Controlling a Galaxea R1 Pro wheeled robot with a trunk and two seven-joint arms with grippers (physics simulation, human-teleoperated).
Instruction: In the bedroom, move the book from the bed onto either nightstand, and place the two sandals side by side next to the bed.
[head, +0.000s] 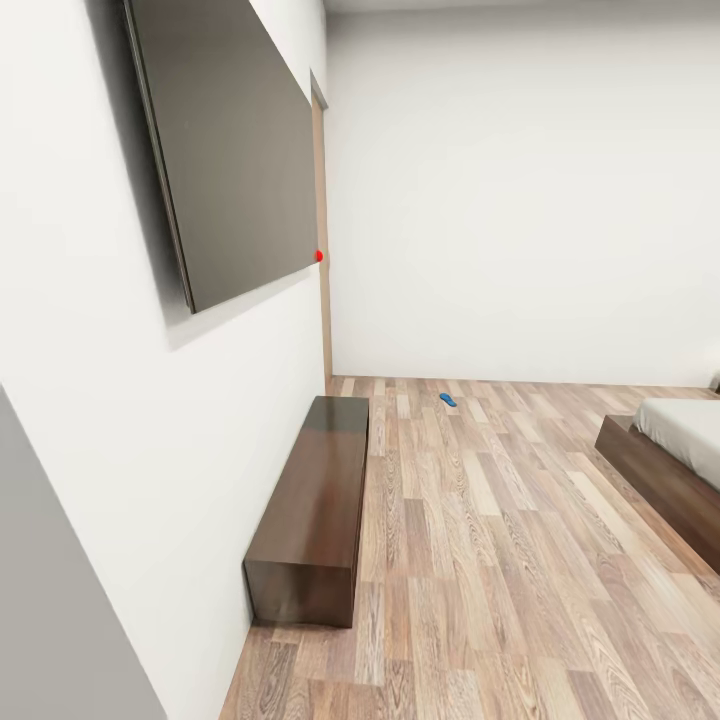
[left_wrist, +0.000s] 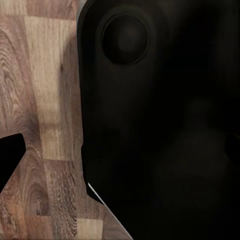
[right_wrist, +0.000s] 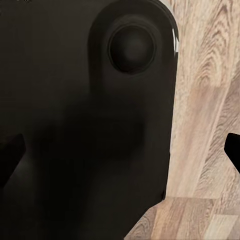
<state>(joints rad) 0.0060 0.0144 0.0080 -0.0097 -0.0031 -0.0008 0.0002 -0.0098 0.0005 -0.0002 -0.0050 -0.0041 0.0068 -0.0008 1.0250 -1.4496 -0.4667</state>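
Far floor, near back wall: one blue sandal (head: 447, 399) is seen lying flat on the planks, well apart from the bed; second sandal and book not located.
Bed: corner of the dark frame and grey mattress (head: 680, 440) is seen at the right edge of the head view.
Step in hand: judged as travel into the room toward the sandal; nothing picked up yet, task barely begun.
Next move: base would need to be driven forward along the open floor (head: 500, 560) until the sandal is within arm reach, then an arm lowered.
Edges: long dark bench (head: 315, 500) is set against the left wall, under a dark wall panel (head: 230, 150); bed frame corner juts in from the right.
Open room: wide bare lane between bench and bed.
Grippers: wrist views are blocked by dark robot body over wood floor; jaw opening cannot be told, no held item is seen.
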